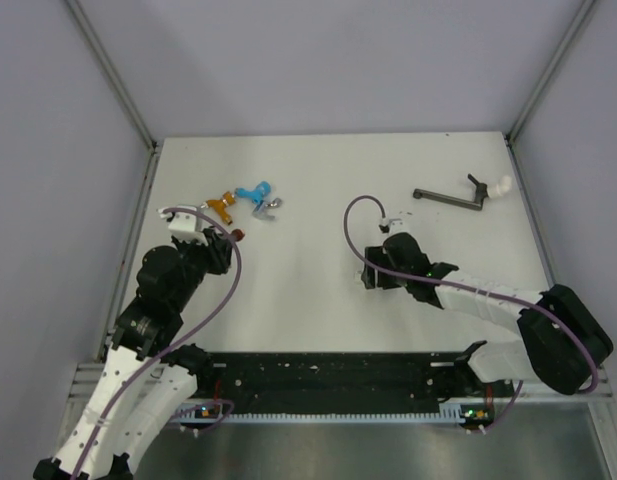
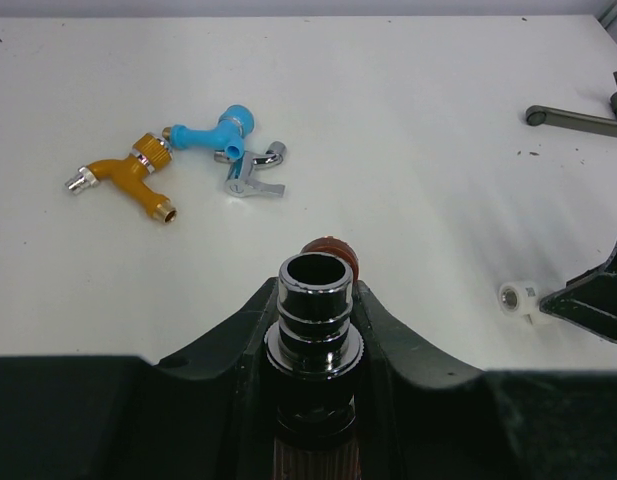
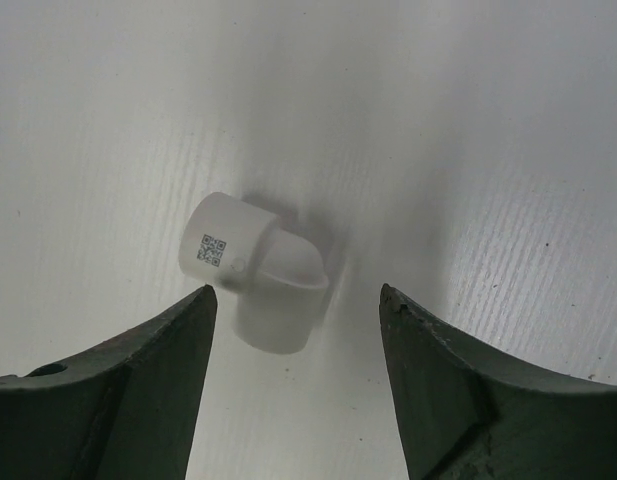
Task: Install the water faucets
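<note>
My left gripper (image 1: 228, 240) is shut on a dark red-brown faucet (image 2: 333, 250). Its shiny tip (image 2: 314, 310) stands between my fingers in the left wrist view, well above the table. An orange faucet (image 1: 221, 206) (image 2: 128, 175), a light blue faucet (image 1: 253, 190) (image 2: 213, 130) and a grey faucet (image 1: 271, 205) (image 2: 253, 175) lie together at the back left. My right gripper (image 1: 373, 272) (image 3: 298, 300) is open just over a small white elbow fitting (image 3: 258, 285) (image 2: 518, 297). The elbow lies on the table near the left fingertip (image 3: 193, 320).
A dark lever arm (image 1: 450, 196) (image 2: 578, 120) with a white fitting (image 1: 500, 186) at its end lies at the back right. Grey walls close the table at the back and both sides. Purple cables loop over both arms.
</note>
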You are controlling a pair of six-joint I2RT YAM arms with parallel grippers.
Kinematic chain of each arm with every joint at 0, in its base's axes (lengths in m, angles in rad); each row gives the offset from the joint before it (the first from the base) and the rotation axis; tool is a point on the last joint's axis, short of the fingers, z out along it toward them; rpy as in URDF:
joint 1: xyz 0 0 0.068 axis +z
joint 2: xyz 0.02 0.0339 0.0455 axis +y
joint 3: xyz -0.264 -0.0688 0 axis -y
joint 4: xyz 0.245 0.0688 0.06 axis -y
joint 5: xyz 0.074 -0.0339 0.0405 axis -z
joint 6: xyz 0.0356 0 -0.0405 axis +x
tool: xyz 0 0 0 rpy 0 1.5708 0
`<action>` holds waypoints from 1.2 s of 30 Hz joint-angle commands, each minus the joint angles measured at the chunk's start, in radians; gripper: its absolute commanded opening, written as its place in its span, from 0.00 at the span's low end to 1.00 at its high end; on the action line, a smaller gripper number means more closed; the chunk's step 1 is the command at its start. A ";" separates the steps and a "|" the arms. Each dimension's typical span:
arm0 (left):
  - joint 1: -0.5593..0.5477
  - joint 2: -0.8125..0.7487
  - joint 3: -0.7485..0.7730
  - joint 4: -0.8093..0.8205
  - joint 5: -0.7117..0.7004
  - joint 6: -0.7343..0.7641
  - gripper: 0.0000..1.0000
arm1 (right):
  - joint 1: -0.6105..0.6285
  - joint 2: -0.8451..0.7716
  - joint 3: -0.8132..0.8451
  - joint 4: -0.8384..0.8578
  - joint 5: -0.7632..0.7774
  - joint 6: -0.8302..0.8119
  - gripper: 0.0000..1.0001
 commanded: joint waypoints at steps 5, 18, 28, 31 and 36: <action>0.001 0.001 0.001 0.045 0.013 0.014 0.00 | 0.033 -0.004 0.012 0.034 0.023 0.009 0.64; 0.001 0.005 0.002 0.045 0.013 0.014 0.00 | 0.059 0.063 0.045 0.011 0.057 -0.007 0.60; 0.001 0.005 -0.001 0.045 0.015 0.016 0.00 | 0.108 0.157 0.117 -0.021 0.130 -0.039 0.52; 0.001 0.005 0.001 0.045 0.019 0.010 0.00 | 0.110 0.170 0.124 -0.016 0.146 -0.043 0.49; 0.001 0.008 -0.001 0.053 0.046 -0.013 0.00 | 0.111 0.167 0.121 -0.010 0.167 -0.053 0.26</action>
